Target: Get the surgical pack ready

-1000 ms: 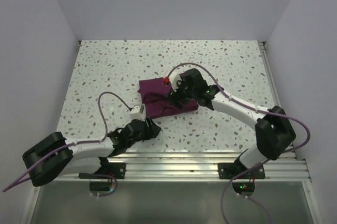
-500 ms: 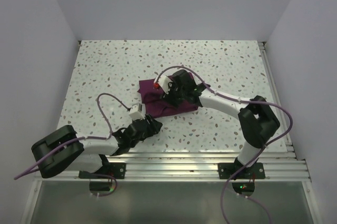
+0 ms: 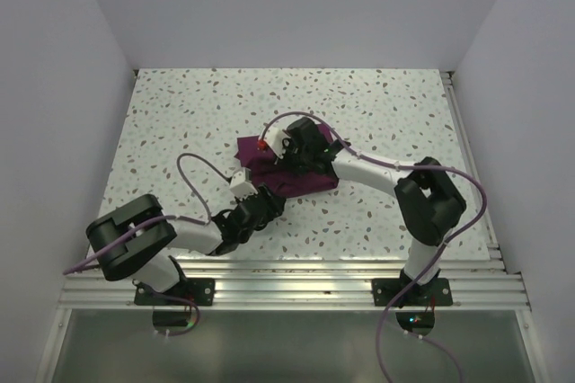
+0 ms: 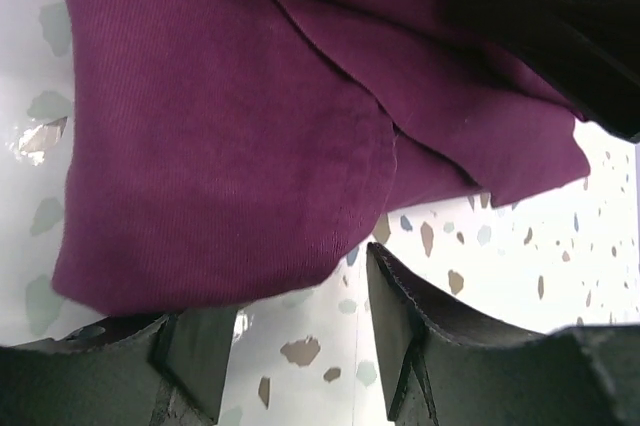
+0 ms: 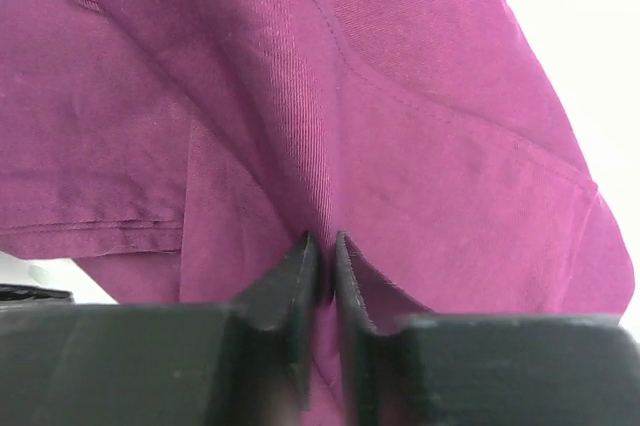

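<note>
Overhead, bundle: the folded plum-purple cloth (image 3: 287, 174) lies near the middle of the speckled bench (image 3: 180, 113), a compact dark rectangle with both arms converging on it.
Overhead, right arm: the right gripper (image 3: 286, 151) sits on top of the cloth near its middle, apparently to lift or pin a layer; none of the pack's other contents show from here.
Overhead, left arm: the left gripper (image 3: 266, 206) lies low at the bundle's near edge, seemingly placed to take that edge while the other arm holds the top.

Left wrist, cloth: the purple fabric (image 4: 250, 136) fills most of the frame, several overlapped folds resting flat on the bench, its rounded edge just ahead of the fingers.
Left wrist, fingers: the two dark fingers (image 4: 420, 336) are spread apart and hold nothing; speckled bench shows between them, and one tip is just beside the fold's edge, so the approach looks set for a grasp not yet made.
Left wrist, other arm: a black part at upper right is probably the right gripper.

Right wrist, fingers: the pads (image 5: 295, 291) are pressed nearly together with a ridge of purple cloth (image 5: 400, 176) pinched between them.
Right wrist, purpose: I judge the pinch is meant to tension or raise a hemmed flap.
</note>
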Action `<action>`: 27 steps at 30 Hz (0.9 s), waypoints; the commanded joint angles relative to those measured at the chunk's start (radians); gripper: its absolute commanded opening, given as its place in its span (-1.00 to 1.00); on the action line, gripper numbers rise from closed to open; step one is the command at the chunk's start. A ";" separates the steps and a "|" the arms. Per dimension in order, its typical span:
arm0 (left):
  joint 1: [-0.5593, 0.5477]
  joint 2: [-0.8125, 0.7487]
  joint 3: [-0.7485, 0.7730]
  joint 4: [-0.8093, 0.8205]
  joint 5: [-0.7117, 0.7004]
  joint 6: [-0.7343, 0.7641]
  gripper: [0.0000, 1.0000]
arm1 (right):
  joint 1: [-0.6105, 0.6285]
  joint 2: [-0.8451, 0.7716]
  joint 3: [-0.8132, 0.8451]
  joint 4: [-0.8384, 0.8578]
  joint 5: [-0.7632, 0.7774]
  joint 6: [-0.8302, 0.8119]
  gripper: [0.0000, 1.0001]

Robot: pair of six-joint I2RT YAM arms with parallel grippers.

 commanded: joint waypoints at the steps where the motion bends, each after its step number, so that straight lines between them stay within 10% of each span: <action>1: -0.004 0.054 0.062 -0.030 -0.101 0.027 0.14 | 0.007 -0.006 0.033 0.054 -0.019 0.006 -0.87; 27: 0.102 0.263 0.268 -0.053 -0.243 0.266 0.18 | 0.005 -0.012 0.146 -0.121 -0.205 0.115 -1.00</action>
